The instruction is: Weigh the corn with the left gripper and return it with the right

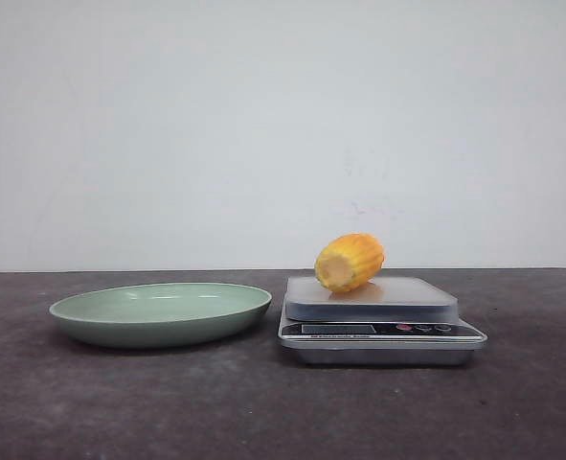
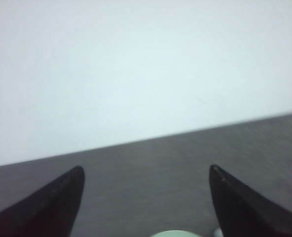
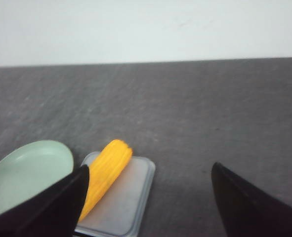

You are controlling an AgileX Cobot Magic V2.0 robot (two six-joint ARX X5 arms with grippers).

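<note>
Now the corn (image 1: 350, 262) lies on the scale (image 1: 371, 298), long axis running near-to-far. The right gripper (image 3: 150, 177), spread and empty, hangs nearer it than the left gripper (image 2: 146, 177), also spread and empty.

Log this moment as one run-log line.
corn: lying on scale | plate: empty | left gripper: jaws open, empty | right gripper: jaws open, empty
</note>
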